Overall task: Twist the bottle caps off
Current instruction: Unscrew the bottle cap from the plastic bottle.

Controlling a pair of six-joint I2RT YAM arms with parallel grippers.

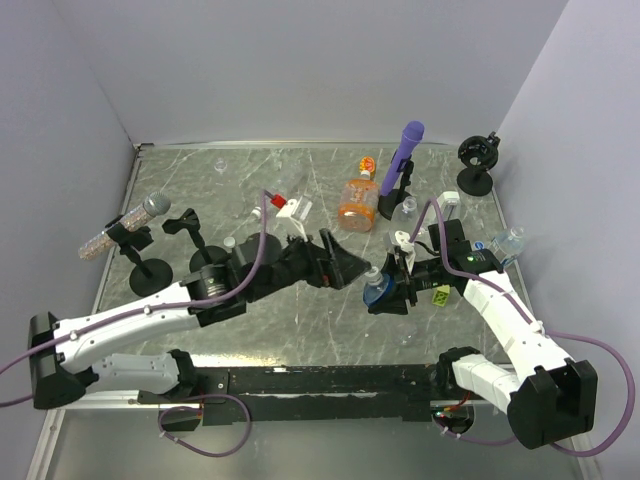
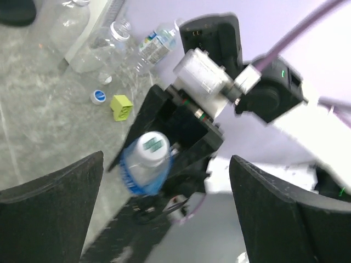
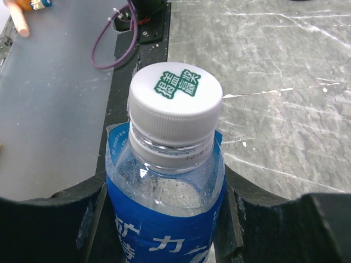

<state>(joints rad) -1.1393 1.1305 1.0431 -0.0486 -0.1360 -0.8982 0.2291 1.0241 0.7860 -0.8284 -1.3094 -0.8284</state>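
Note:
My right gripper (image 3: 164, 219) is shut on the body of a clear bottle with a blue label (image 3: 164, 230), fingers pressed on both sides. Its white ribbed cap (image 3: 175, 98) with green print sits on the neck. In the top view this bottle (image 1: 378, 292) is held by the right gripper (image 1: 388, 290) at the table's middle right. My left gripper (image 1: 352, 265) is just left of it, open. In the left wrist view its fingers (image 2: 52, 213) stand wide apart, off the white cap (image 2: 153, 148), which lies ahead between them. An orange bottle (image 1: 357, 202) stands behind.
A purple microphone-like stick (image 1: 405, 150) stands on a black stand at the back. A loose blue cap (image 2: 98, 97) and a yellow-green block (image 2: 121, 107) lie on the table beside several clear bottles (image 2: 107, 46). A microphone on a stand (image 1: 130, 225) is at the left.

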